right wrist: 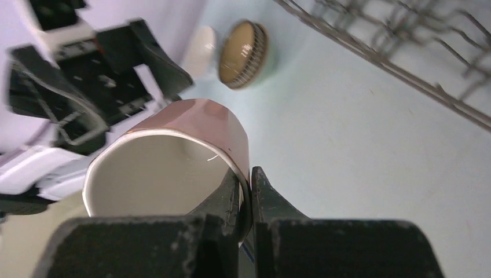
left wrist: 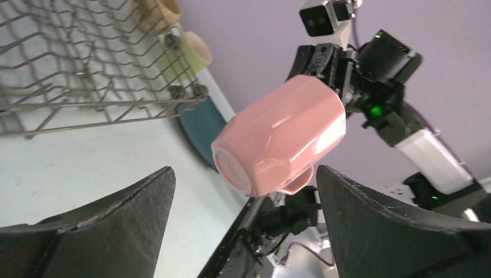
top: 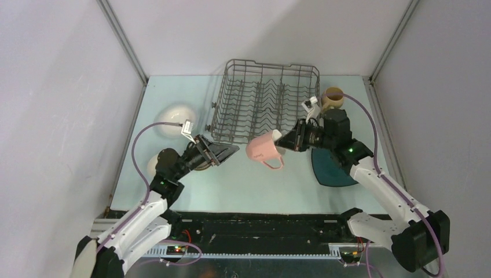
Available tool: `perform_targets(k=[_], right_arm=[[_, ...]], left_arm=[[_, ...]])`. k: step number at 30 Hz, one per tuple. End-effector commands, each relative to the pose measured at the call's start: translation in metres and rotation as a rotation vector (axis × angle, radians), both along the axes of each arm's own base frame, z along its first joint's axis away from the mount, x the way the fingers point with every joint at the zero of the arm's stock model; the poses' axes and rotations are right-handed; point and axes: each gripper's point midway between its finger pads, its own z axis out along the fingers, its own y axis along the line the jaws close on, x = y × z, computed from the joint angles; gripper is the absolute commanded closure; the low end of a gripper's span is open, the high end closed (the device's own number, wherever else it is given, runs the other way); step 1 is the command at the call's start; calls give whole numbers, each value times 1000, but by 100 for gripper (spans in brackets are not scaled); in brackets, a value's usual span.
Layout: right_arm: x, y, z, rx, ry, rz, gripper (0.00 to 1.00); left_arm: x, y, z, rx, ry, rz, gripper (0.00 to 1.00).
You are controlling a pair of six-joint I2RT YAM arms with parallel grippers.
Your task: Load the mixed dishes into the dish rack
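- My right tool (top: 288, 138) pinches the rim of the pink mug (top: 264, 149), held sideways just short of the dish rack (top: 263, 101).
- My left tool (top: 223, 152) gapes, empty.
- Step in hand: carry. The next move is the handover to my left tool.

This is a robot lab. Plain walls (top: 52, 87) and metal posts (top: 123, 40) stand around the light green table (top: 243, 185). Two robot arms (top: 145, 211) with purple cables (top: 135, 152) sit at the table's near edge
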Motion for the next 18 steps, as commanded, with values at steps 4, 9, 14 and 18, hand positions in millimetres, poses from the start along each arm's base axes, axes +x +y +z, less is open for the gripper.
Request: perform_targets(k=[4,9,14,18], right_arm=[[-4,32,93,371,-99,177,100],[-9,50,110,469,-84,248,100],[-9,61,110,502,-52,275,100],[-8,69,106,510,-34,278,100]], left_arm=[[-19,-11,75,-266,-124,-155,2],[-30,-14,94,-370,-131,-240,2],[-32,-18,92,-377,-117,-266,2],[-29,-21,84,-357,-92,-257,2]])
